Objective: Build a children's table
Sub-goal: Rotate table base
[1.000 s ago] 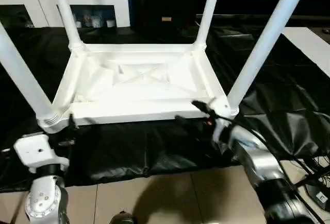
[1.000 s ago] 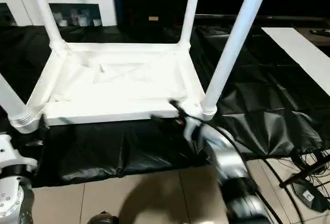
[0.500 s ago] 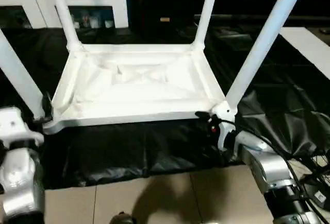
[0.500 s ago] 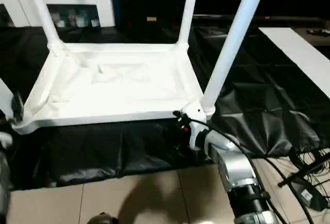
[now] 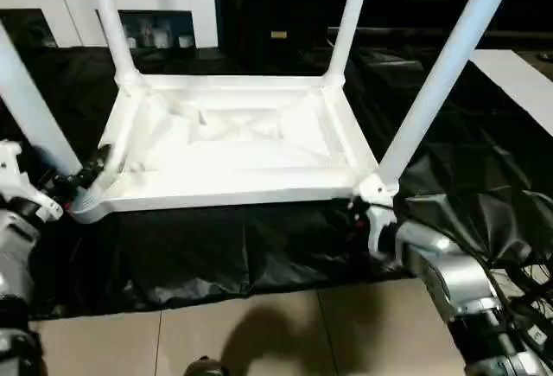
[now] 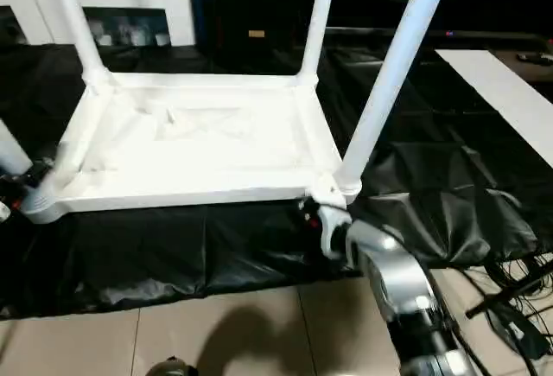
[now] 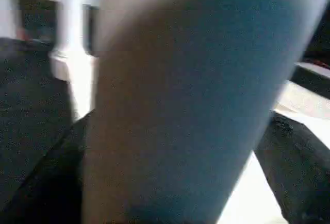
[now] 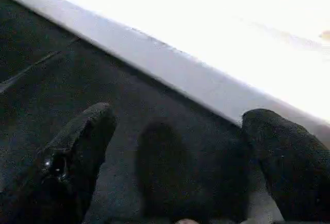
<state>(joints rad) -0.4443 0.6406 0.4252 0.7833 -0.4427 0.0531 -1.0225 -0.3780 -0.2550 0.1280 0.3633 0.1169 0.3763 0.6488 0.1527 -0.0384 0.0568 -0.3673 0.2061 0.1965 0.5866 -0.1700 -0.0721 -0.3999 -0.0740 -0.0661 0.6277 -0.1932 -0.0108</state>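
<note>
**Q:** So, where's the children's table (image 5: 233, 138) right now?

**Me:** Upside down on the black sheet (image 5: 216, 251) spread over a raised work table. Ribbed underside faces up, all four tube legs seated in the corner sockets and pointing up. White glass-doored cabinet (image 5: 155, 9) stands behind it, well apart.

**Q:** Left side?

**Me:** Left end effector (image 5: 86, 171) is at the table's near-left corner, right beside the base of the near-left leg (image 5: 30, 104). Black fingers (image 5: 97, 158) are spread wide. Left wrist view has that leg (image 7: 191, 105) right up against the lens, blurred. Can't tell whether the fingers touch the leg or the rim; I'd call it no grip.

**Q:** Right side?

**Me:** Right end effector (image 8: 178, 147) sits low at the near-right corner, just under the socket of the near-right leg (image 5: 441, 82). From the head I see it below the rim at (image 6: 311, 213). Jaws wide apart, nothing between them. Right wrist view shows both fingers (image 8: 82, 141) over the black sheet, with the table's white edge (image 8: 170, 67) running just beyond the tips. One tip looks very close to that edge; contact can't be confirmed.

**Q:** Anything else nearby?

**Me:** Cables (image 5: 527, 285) on the floor off to my right.
</note>
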